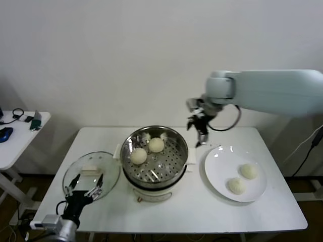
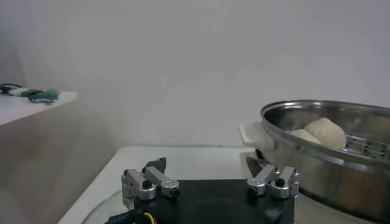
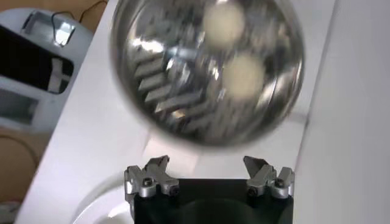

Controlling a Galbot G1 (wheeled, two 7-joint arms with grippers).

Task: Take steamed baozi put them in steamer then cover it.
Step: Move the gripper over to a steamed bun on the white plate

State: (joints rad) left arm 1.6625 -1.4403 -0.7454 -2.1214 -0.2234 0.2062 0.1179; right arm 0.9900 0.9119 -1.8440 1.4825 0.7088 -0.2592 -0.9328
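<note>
I have the steamer (image 1: 154, 161) standing at the middle of the white surface (image 1: 192, 209), a shiny steel pot on a cream base. Two steamed baozi (image 1: 139, 156) sit on its perforated tray, toward the far-left part of the pot, close to each other. Two more lie on the white plate (image 1: 222, 181) just beside the steamer, toward the right edge of the surface; they rest on the right half of the plate, near each other but apart.

The cover (image 1: 91, 174), clear glass with a cream handle, lies flat near the left edge of the surface, just beside the steamer's base. The pot is uncovered.

My right pincer (image 1: 199, 128) hangs in the air above the far side of the surface, over the gap between the steamer's rim and the plate. Its fingers are spread and nothing is between them; in the right wrist view I see both fingertips (image 3: 155, 170) wide apart with the pot and its two buns below.

My left pincer (image 1: 86, 187) is raised at the near-left corner of the surface, over the near rim of the cover. Its fingers are spread too, empty, and the left wrist view shows them wide apart with the steamer's rim off to one side.

A second small table (image 1: 20, 133) stands beyond the left edge, with a few small items on it that I can't make out.
</note>
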